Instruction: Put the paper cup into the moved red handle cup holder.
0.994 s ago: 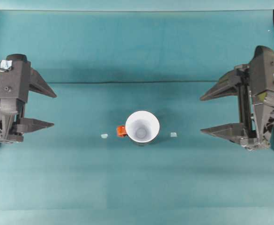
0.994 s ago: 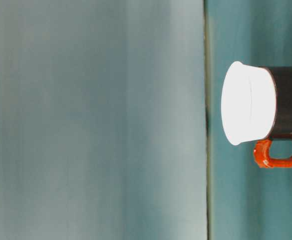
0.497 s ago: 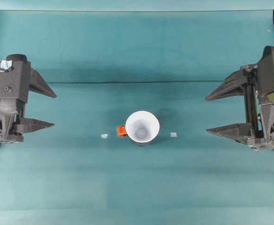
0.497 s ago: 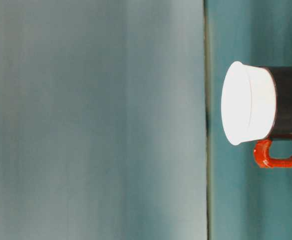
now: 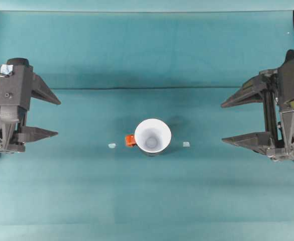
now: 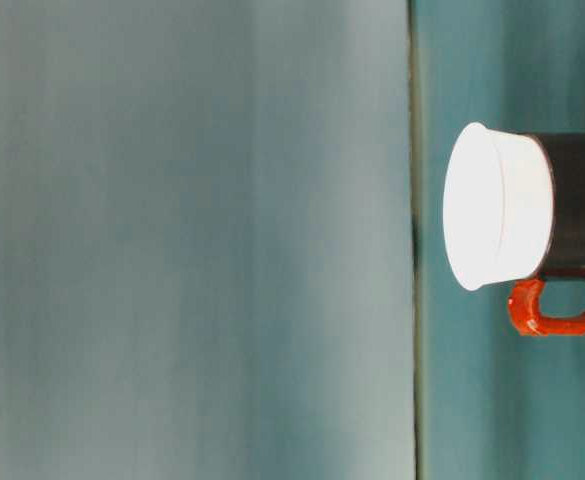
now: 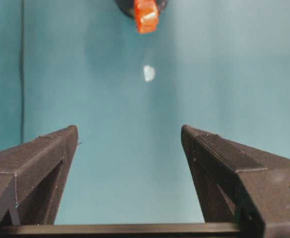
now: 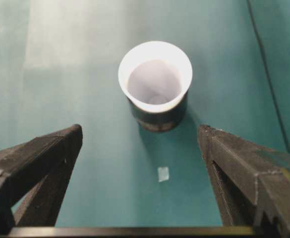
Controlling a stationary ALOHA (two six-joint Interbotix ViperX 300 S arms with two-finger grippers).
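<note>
Overhead exterior view, read left to right: left end effector parked at the left edge of the teal counter, jaws spread wide, nothing held. Further right, a small pale scrap lay on the counter, just left of the handle. At the middle stood the red handle cup holder, glossy black, upright, its red-orange handle pointing toward the left end effector. Seated inside it was the paper cup, mouth up, long axis vertical, white rim wider than the holder and greyish base seen down the inside. Just right of the holder lay a second pale scrap. At the right edge sat the right end effector, jaws likewise spread wide and empty, well apart from the cup.

Seen from table level, paper cup rose out of the black holder, roughly the upper half of the cup showing above the holder's rim, handle loop to one side.

From the left wrist camera, handle faced straight toward the lens, with the pale scrap between it and the open fingers.

From the right wrist camera, cup looked slightly tilted away, holder wall below the rim.

No brand, label or readable writing made out on cup or holder.
</note>
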